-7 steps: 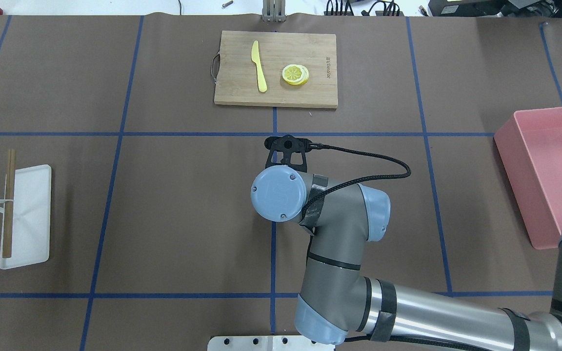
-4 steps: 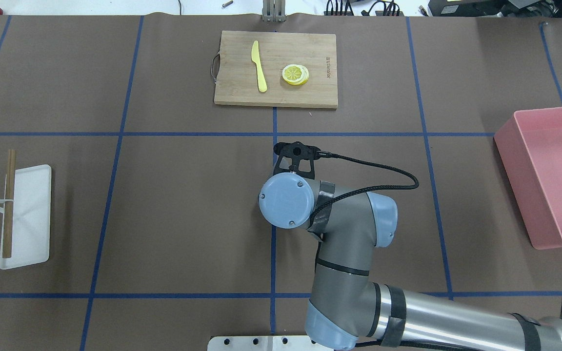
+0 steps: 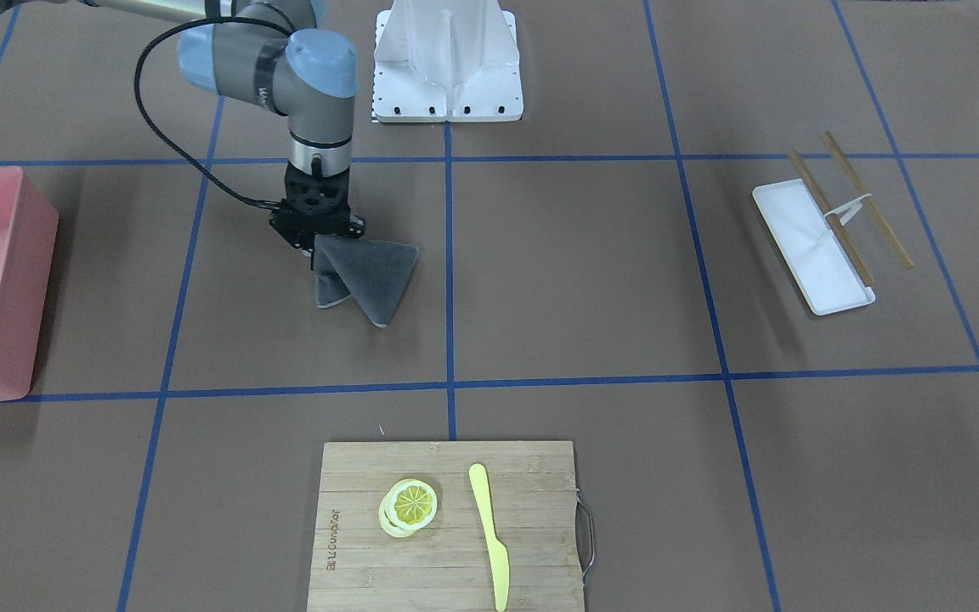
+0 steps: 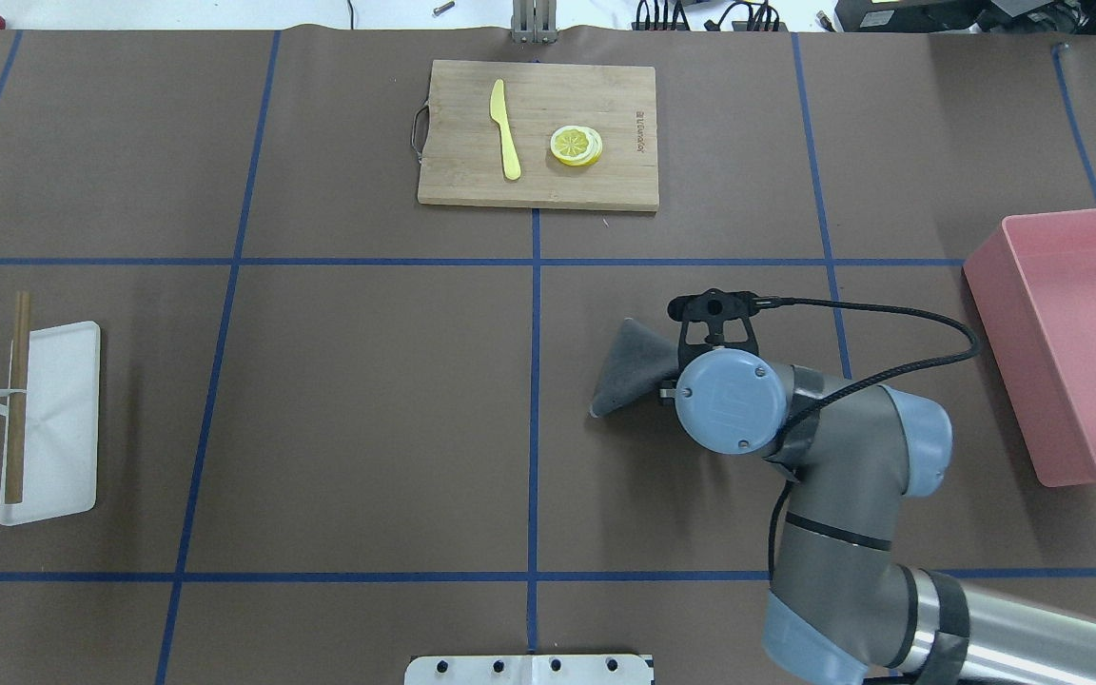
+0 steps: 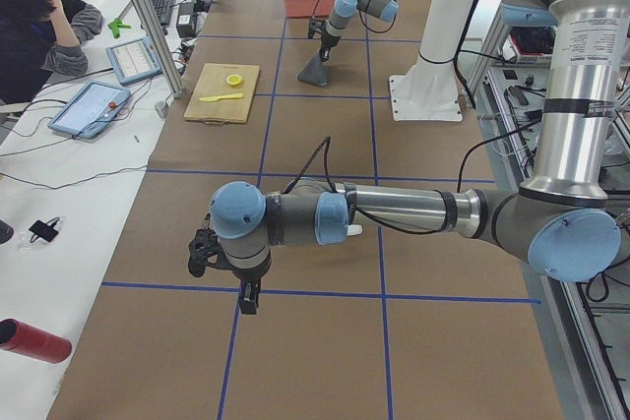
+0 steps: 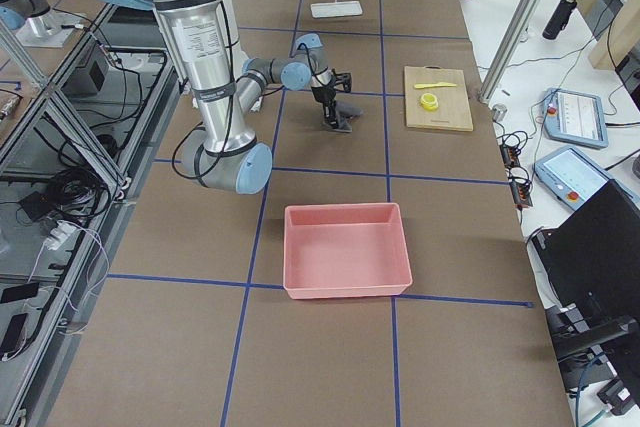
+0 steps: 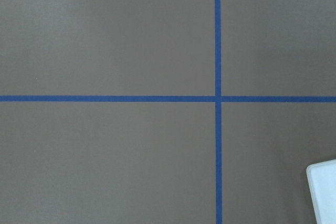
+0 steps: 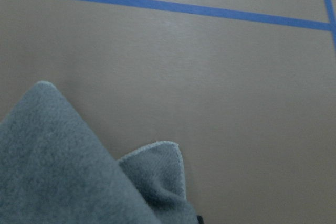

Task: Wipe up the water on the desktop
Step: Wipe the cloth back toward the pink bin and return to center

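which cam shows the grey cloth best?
Front-facing view: the whole cloth lying on the desktop, pinched by the right gripper. Overhead, the wrist hides one end. The right wrist camera shows only folds; side views show it tiny.

Right claw tips buried in grey cloth, pink bin cut by edge, left claw out of frame

A cutting board bears a yellow knife beside lemon slices.
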Controlling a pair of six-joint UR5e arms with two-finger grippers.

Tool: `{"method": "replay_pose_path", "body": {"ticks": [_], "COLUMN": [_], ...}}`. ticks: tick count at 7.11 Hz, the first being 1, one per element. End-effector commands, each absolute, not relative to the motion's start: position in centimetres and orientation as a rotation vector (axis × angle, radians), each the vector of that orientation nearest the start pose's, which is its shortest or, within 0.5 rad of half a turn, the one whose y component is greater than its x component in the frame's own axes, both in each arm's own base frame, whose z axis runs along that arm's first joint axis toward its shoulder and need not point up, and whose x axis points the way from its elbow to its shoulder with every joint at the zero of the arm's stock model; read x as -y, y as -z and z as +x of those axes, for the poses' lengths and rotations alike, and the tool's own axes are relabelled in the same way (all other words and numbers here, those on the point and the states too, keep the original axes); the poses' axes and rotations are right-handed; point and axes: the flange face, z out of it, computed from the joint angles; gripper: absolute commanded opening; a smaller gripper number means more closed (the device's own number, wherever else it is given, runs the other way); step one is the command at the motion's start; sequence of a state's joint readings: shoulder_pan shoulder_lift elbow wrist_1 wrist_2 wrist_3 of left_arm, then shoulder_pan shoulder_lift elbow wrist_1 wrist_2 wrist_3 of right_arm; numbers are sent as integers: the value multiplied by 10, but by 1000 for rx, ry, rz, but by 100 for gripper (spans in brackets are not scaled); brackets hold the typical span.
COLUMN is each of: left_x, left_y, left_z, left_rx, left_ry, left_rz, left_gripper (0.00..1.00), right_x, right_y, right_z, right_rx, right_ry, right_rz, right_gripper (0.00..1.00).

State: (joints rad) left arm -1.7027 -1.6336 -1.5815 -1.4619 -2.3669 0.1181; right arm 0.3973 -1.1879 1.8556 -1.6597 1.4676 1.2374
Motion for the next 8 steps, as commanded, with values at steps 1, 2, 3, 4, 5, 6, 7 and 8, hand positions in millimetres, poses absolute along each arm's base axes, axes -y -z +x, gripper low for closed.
{"method": "replay_pose_path", "body": {"ticks": [1, 2, 3, 4, 5, 6, 7, 8], "left_x": [502, 502, 502, 502, 502, 502, 502, 502], "left_y": [-631, -631, -631, -632, -631, -630, -631, -630], "left_z": [-129, -129, -129, -129, -129, -129, -129, -129], "left_rx": [-794, -794, -794, -794, -794, -794, -794, -794], "left_ry": [27, 27, 29, 29, 29, 28, 29, 28], "left_rz": [66, 66, 66, 64, 66, 67, 66, 67], "left_gripper": [98, 98, 98, 98, 98, 98, 98, 98], "right_x": [362, 363, 369, 378, 382, 390, 410, 431], "right_y": [-393, -414, -433, -443, -445, -429, -405, -377], "right_z": [-424, -398, -383, -368, -365, -381, -417, -466], "right_rx": [350, 301, 260, 223, 186, 210, 240, 270], "right_ry": [-15, 2, 17, 37, 54, 53, 32, -44], "right_rz": [278, 268, 261, 255, 245, 257, 270, 266], "right_gripper": [0, 0, 0, 0, 0, 0, 0, 0]}}
